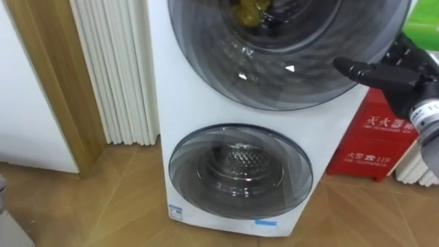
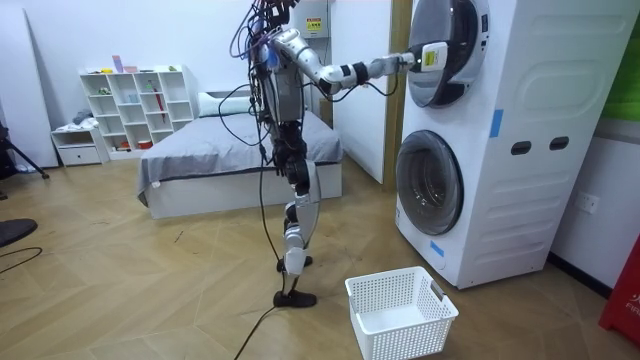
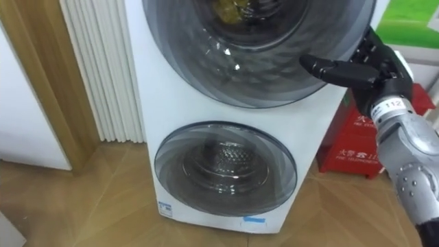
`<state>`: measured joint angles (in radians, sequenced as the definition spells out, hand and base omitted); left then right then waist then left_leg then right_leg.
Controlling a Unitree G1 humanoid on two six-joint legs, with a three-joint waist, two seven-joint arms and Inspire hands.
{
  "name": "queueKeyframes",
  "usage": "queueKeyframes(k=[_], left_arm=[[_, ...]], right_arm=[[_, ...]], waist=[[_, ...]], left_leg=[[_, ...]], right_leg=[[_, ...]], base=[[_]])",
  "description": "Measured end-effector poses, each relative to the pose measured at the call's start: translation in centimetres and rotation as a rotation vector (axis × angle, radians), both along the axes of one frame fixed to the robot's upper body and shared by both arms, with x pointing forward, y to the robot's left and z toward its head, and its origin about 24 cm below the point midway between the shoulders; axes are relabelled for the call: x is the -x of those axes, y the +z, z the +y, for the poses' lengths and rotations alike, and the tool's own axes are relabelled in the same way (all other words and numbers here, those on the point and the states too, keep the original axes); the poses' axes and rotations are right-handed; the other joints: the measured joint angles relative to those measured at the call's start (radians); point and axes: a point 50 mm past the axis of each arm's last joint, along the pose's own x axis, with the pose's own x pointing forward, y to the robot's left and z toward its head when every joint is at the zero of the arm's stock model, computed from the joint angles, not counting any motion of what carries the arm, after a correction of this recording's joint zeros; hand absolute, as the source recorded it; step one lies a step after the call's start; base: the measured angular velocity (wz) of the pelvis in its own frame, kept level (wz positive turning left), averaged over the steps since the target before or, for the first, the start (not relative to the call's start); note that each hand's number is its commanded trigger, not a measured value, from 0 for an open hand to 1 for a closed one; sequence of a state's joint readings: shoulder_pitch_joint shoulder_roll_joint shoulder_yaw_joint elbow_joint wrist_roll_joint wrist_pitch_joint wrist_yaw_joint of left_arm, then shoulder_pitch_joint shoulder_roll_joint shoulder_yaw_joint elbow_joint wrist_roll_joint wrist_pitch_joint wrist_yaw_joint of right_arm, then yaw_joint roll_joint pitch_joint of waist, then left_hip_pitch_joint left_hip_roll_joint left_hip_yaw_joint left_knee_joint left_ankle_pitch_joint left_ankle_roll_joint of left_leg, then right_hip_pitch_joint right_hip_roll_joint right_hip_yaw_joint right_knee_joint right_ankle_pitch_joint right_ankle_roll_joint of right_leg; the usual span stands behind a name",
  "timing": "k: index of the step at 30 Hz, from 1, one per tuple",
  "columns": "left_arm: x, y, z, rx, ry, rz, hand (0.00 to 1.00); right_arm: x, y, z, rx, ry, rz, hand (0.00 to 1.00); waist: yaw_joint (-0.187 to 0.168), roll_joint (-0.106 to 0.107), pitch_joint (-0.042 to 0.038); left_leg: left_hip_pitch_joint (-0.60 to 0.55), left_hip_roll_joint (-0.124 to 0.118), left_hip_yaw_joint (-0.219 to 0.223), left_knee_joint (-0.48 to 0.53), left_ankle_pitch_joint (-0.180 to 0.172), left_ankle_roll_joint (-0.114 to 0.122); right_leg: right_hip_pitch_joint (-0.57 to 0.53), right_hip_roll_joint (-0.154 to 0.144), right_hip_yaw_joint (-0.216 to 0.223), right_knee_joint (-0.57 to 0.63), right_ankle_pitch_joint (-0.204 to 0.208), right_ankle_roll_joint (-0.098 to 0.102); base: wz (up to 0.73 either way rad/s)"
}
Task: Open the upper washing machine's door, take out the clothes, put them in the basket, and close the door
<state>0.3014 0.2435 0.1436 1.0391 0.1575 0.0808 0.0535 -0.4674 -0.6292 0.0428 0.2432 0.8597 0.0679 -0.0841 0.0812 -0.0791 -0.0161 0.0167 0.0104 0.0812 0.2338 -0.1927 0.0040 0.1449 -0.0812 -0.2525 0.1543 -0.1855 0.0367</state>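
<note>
Right hand (image 3: 374, 70) raised at right rim of upper door (image 3: 254, 62), touching it; whether clamped on rim or merely laid against it, cannot tell. Behind door glass: clothes (image 1: 250, 12), yellowish and dark, inside upper drum. Lower door (image 1: 240, 171) closed, metal drum visible through it. Red box (image 1: 374, 137) on floor just right of washing machine (image 2: 540, 100). Room view: robot upright facing machine, white laundry basket (image 2: 405, 340) on floor near machine's base, bed (image 2: 200, 150) beyond.
</note>
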Motion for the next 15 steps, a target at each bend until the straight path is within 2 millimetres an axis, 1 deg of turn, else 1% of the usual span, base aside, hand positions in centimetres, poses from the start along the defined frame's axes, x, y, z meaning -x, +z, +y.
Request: queueKeyframes(k=[3, 6, 10, 13, 15], left_arm=[[-0.1, 0.0, 0.0, -0.001, 0.002, -0.008, 0.00], [-0.1, 0.0, 0.0, -0.001, 0.005, -0.011, 0.00], [0.0, 0.0, -0.1, 0.004, 0.019, -0.008, 0.00], [0.1, -0.1, -0.3, 0.009, 0.020, -0.006, 0.00], [0.2, -0.3, -0.7, 0.021, 0.027, -0.002, 0.00]], right_arm=[[1.0, 0.5, 0.2, 0.001, 0.015, -0.039, 0.00], [1.8, 0.5, 0.4, 0.003, 0.029, -0.053, 0.00], [1.9, 0.6, 0.7, 0.014, 0.057, -0.065, 0.00], [3.1, 0.4, 1.1, 0.047, 0.072, -0.080, 0.00], [3.9, 0.4, 1.8, 0.026, 0.116, -0.108, 0.00]], waist=[[-0.002, -0.002, 0.0010], [-0.003, -0.006, 0.0031], [-0.005, -0.007, 0.0042], [-0.005, -0.009, 0.0078], [-0.020, -0.007, 0.0103]], left_leg=[[0.011, 0.000, 0.001, -0.006, 0.000, 0.000], [0.015, 0.000, 0.004, -0.009, 0.000, 0.000], [0.021, 0.002, 0.015, -0.010, 0.000, 0.000], [0.017, 0.002, 0.018, -0.010, 0.000, 0.000], [0.011, 0.003, 0.021, -0.007, -0.002, 0.000]], right_leg=[[0.000, 0.000, 0.003, 0.000, 0.000, 0.000], [0.000, 0.000, 0.006, -0.001, 0.000, 0.000], [0.000, 0.000, 0.015, 0.000, 0.000, 0.000], [-0.001, 0.000, 0.025, 0.003, 0.000, 0.000], [-0.007, 0.001, 0.030, 0.005, 0.000, 0.000]], base=[[-0.06], [-0.02], [-0.08], [-0.02], [-0.04]])
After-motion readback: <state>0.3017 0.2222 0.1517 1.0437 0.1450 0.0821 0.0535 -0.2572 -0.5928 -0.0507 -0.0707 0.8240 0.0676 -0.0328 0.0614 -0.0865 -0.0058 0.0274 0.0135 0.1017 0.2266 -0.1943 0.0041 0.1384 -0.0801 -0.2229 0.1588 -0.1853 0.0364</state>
